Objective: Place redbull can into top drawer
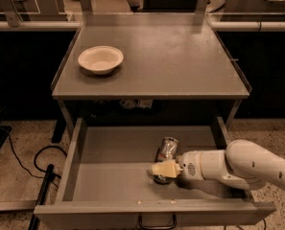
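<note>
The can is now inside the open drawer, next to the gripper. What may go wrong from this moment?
1. The redbull can seems to lean inside the top drawer, with the gripper right against it. If the gripper pulls away sideways, the can may fall and roll.
2. The arm crosses low over the drawer's right front corner. A careless retreat might bump that wall and shake the can.
</note>
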Tool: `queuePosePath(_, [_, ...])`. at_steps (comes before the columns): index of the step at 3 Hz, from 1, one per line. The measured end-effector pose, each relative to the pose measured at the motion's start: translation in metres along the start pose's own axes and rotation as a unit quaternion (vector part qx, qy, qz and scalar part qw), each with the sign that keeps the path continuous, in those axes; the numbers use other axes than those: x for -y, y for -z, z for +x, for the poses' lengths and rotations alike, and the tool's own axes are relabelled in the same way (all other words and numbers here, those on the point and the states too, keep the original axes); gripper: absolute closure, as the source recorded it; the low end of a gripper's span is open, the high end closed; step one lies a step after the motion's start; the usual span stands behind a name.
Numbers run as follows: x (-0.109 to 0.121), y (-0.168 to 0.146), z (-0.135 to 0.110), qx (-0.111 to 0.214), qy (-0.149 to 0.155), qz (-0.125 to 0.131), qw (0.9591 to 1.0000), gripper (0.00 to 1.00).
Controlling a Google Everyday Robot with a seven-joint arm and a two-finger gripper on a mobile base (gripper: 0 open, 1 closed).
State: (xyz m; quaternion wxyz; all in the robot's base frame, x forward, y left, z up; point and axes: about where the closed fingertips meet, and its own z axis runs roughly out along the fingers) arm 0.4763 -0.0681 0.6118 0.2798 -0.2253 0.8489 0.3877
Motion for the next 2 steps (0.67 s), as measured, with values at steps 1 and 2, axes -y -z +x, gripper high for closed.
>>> queuePosePath(1, [-0.0001, -0.0001, 0.0, 0.0, 0.0, 0.0, 1.0, 0.0])
queuePosePath(2, [-0.0001, -0.0001, 0.0, 0.0, 0.0, 0.0, 1.0, 0.0])
